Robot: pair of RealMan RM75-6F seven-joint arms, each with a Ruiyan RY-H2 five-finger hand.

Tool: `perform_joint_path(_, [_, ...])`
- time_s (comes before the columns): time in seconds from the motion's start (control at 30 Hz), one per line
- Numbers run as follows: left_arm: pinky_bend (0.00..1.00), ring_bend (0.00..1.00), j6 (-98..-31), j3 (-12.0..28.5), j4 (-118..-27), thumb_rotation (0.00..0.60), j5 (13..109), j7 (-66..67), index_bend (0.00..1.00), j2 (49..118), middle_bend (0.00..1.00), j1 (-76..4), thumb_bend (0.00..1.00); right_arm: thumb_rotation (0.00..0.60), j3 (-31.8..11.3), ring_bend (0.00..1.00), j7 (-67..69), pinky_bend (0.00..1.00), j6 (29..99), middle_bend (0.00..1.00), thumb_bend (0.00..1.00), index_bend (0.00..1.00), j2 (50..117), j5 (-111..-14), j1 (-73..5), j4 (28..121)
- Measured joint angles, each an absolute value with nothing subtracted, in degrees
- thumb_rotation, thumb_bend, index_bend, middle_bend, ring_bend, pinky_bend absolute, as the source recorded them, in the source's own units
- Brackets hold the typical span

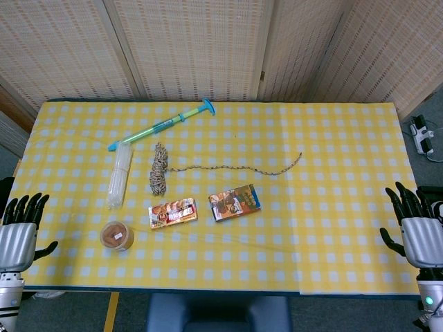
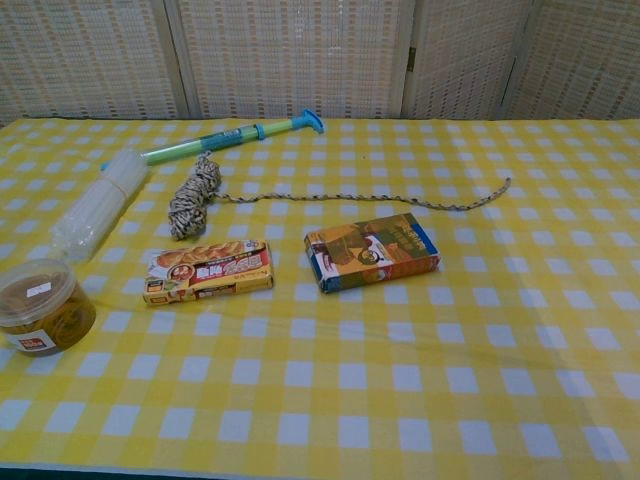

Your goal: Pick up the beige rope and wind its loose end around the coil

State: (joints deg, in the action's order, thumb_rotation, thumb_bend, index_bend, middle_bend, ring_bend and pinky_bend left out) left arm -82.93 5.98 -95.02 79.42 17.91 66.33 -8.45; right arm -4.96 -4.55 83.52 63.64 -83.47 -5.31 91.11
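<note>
Beige and flecked with dark thread, the rope [image 1: 160,170] lies on the yellow checked tablecloth [image 1: 332,207], its coil [image 2: 192,197] bundled at one end and its loose end [image 1: 277,169] trailing away to the right in a shallow curve. Nothing touches it. Beyond the coil, towards the wicker screens, lies a green and blue pump [image 1: 160,126], set at a slant. Just left of the coil rests a clear bundle of long, thin plastic strips. Nearer the robot than the coil lie two snack boxes: a tan one [image 2: 208,270] almost directly below it, and an orange and blue one [image 2: 371,251] further right. A small round tub [image 2: 42,305] stands left of the tan box. The left hand [image 1: 19,232] and the right hand [image 1: 417,228] hang at the table's opposite sides, well apart from the coil, both empty with fingers spread.
</note>
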Motion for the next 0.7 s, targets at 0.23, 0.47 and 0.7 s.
perform_joint_path(0.23, [0.0,0.08,-81.57,6.09,-95.72,0.6,79.35,18.53,0.12,66.36,0.1,-9.67,0.17,0.6,-5.27,0.08,-4.72,0.0,82.6,0.0,0.37,0.0,63.62,-82.72,-5.84,91.08])
perform_joint_path(0.47, [0.0,0.09,-82.14,5.87,-96.17,0.6,80.74,17.7,0.12,66.33,0.11,-9.9,0.17,0.6,-5.17,0.08,-4.1,0.0,83.45,0.0,0.37,0.0,63.57,-83.2,-5.52,90.92])
perform_joint_path(0.7, [0.1,0.16,-81.73,6.81,-97.04,0.6,83.18,15.54,0.16,66.23,0.18,-12.01,0.17,0.6,-5.03,0.08,-3.41,0.0,84.57,0.0,0.37,0.0,63.39,-84.08,-5.09,90.74])
